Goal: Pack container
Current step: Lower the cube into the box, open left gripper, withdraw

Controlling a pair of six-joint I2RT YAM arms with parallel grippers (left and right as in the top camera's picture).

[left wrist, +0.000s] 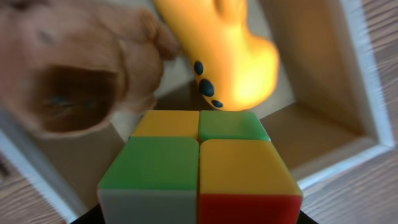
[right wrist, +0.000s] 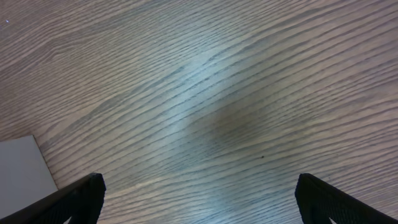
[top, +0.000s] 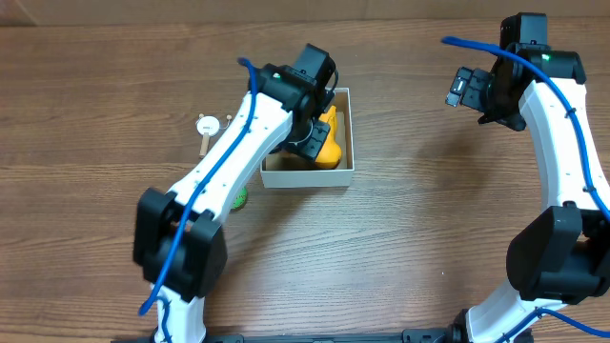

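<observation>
Overhead, the container [top: 307, 177] sits on the desk [top: 410, 248] a little toward 12 o'clock from centre, and my left pincer [top: 310, 145] hangs over its brown inside. That pincer looks closed on a small colour cube [left wrist: 199, 171] with green, yellow and red faces, though its fingers are mostly hidden. Beyond the cube, at 12 o'clock in the wrist view, a yellow toy [left wrist: 230, 56] lies inside the box, with a blurred brown plush thing [left wrist: 74, 68] at 10 o'clock. My right pincer [right wrist: 200, 186] is at 2 o'clock, well above the desk, spread wide and gripping nothing.
</observation>
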